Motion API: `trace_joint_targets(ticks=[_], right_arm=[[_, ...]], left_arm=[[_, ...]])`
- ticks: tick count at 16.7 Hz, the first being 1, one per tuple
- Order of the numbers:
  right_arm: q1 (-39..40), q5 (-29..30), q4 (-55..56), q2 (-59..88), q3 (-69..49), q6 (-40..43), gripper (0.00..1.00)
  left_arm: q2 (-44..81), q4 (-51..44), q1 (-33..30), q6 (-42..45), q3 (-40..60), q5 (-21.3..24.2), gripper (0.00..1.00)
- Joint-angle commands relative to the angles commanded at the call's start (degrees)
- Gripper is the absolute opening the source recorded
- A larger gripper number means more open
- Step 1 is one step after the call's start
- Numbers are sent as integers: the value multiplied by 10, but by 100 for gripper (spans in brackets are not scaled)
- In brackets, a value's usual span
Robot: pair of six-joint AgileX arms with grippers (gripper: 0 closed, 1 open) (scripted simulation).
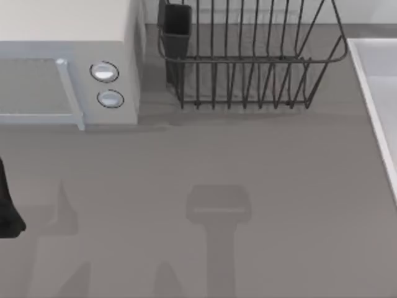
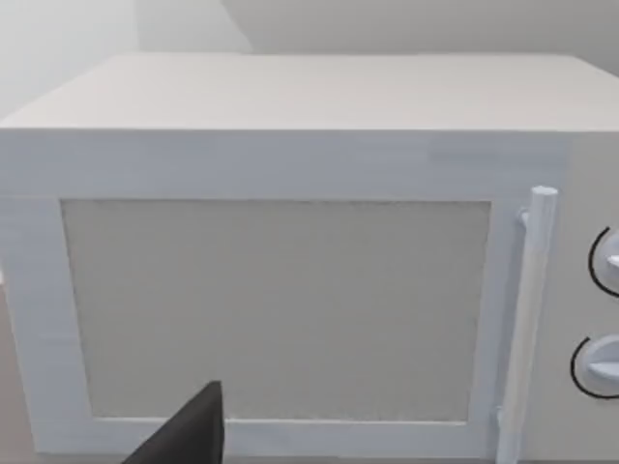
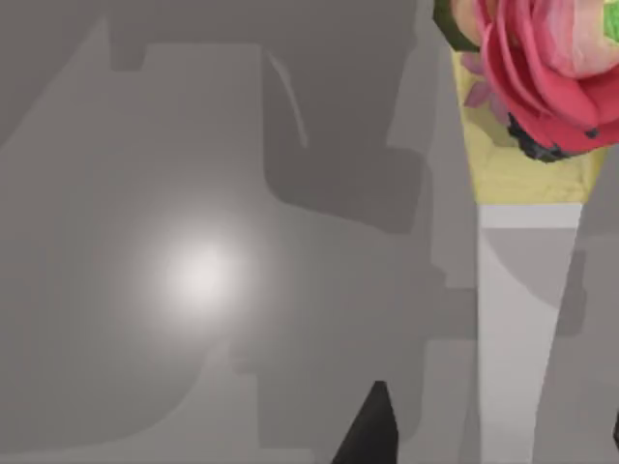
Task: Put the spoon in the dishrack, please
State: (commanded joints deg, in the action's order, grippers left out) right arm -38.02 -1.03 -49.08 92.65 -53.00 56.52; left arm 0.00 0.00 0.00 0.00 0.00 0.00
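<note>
The dishrack [image 1: 248,59], a dark wire basket with flared sides, stands at the back middle of the table, with its dark utensil cup [image 1: 176,28] at its left corner. The spoon is at the right of the right wrist view. In the right wrist view my right gripper [image 3: 497,406] hangs open over grey tabletop, one dark fingertip [image 3: 375,430] showing and the other just at the picture's edge. My left arm [image 1: 7,214] sits at the table's left edge. One dark finger [image 2: 189,435] of my left gripper points at the microwave door.
A pale grey microwave [image 1: 68,62] with two round knobs fills the back left, beside the dishrack. A pale raised basin edge [image 1: 372,93] runs down the right side. The spoon, with a pink flower [image 3: 542,68] above a yellow piece and a pale strip [image 3: 517,319], lies ahead of my right gripper.
</note>
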Motion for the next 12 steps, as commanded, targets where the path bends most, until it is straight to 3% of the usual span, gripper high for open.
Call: trace_joint_targets(ticks=[7, 12], right_arm=[[-3, 0, -297, -51, -213, 3, 0], [-2, 0, -381, -83, -292, -1, 0]], left_arm=[[0, 0, 0, 0, 0, 0, 100], [0, 0, 0, 0, 0, 0, 100]])
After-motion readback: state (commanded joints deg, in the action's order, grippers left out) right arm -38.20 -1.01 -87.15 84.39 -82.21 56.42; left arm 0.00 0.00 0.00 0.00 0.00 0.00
